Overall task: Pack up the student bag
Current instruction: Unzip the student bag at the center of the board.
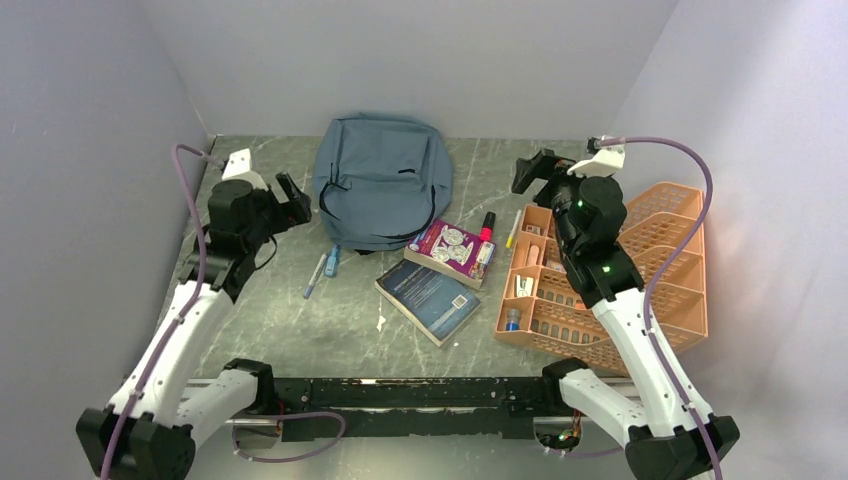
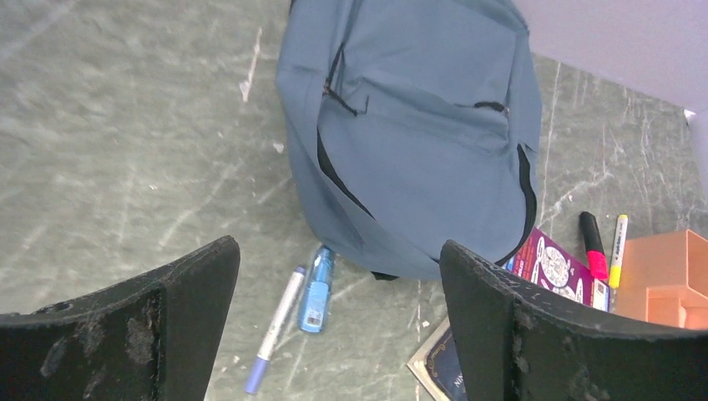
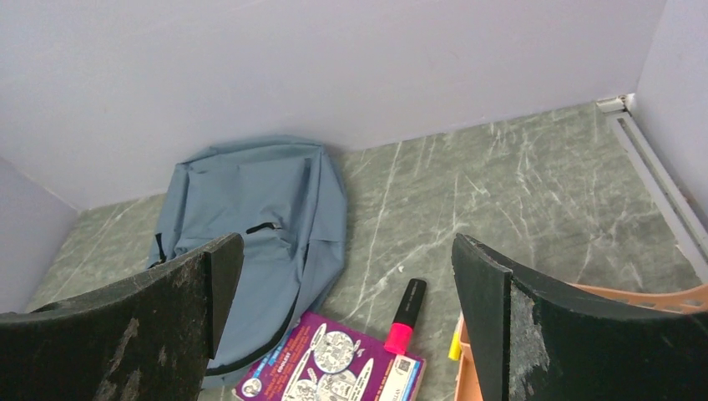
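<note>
The student bag (image 1: 381, 180) lay flat in the upper middle. The left gripper (image 1: 293, 200) and right gripper (image 1: 530, 172) hung wide open, holding nothing (packing looked not yet begun). Next, probably, the bag needed opening.

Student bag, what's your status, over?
Left gripper open, empty. Right gripper open, empty. Student bag lying flat on table. Purple book at its near edge; pens alongside.

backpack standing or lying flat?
Lying flat. The backpack sprawls front-up on the table; the top view shows its whole front face.
</note>
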Robot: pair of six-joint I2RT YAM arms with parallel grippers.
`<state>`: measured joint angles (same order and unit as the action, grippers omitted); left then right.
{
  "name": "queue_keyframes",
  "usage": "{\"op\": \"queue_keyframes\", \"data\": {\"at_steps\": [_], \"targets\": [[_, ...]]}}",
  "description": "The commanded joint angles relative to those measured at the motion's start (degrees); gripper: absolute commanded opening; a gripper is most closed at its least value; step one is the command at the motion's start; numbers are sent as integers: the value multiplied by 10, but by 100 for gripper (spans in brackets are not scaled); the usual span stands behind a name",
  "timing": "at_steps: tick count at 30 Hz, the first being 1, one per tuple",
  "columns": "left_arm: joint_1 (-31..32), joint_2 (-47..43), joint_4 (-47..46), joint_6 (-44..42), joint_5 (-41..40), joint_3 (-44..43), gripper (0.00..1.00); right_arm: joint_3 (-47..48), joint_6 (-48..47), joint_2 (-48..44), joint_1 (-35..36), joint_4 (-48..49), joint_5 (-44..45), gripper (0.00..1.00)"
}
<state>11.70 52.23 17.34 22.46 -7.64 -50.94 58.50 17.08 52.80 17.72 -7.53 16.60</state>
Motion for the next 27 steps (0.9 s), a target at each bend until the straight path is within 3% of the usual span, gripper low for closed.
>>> {"op": "queue_keyframes", "data": {"at_steps": [1,3,10,16,22,27], "targets": [[-2,53,-17,94,38,-12,93,-18,14,-12,2,26,-8,100],[4,75,-39,121,51,-7,90,-21,19,-11,2,27,-13,100],[44,156,-49,167,-27,-16,89,-16,33,7,1,3,-4,100],[42,237,-58,155,-34,-43,88,-30,43,16,2,5,-46,100],[1,318,-6,101,-15,-135,87,-14,44,68,2,8,-150,98],[-47,322,8,79,33,-171,83,31,62,170,32,15,-228,96]]}}
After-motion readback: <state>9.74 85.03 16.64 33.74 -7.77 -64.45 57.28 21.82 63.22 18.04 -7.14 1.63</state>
